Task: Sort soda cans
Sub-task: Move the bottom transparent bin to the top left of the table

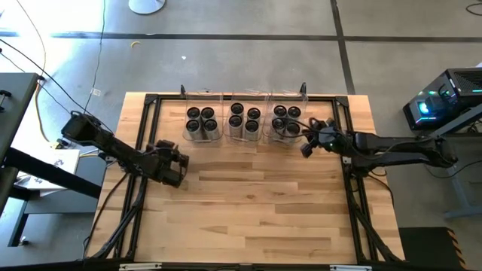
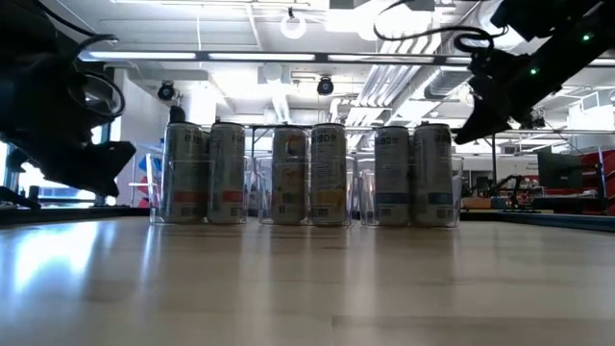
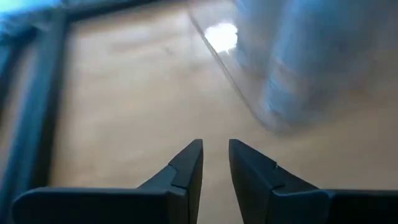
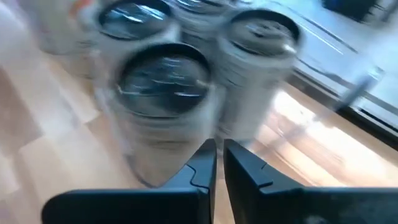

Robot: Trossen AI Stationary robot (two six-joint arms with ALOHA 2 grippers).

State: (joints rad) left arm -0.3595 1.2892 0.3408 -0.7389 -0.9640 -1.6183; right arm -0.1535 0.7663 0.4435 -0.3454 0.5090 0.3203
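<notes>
Black jointed arms, looped black cables, tapered dark claw fingers [image 3: 186, 168].

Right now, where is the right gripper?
In the high view, the right gripper hangs empty at the table's right, just beside the rightmost bin of soda cans.

R gripper [image 4: 219, 163], two dark fingers w/ only a thin gap between tips, holding nothing, sits just above a cluster of blurred silvery-grey soda cans w/ dark round tops [image 4: 165, 78]. Approx 3 cans visible, upright, packed close. Light wooden tabletop [image 4: 37, 155] underneath; a dark frame bar [image 4: 373, 118] beyond.
</notes>
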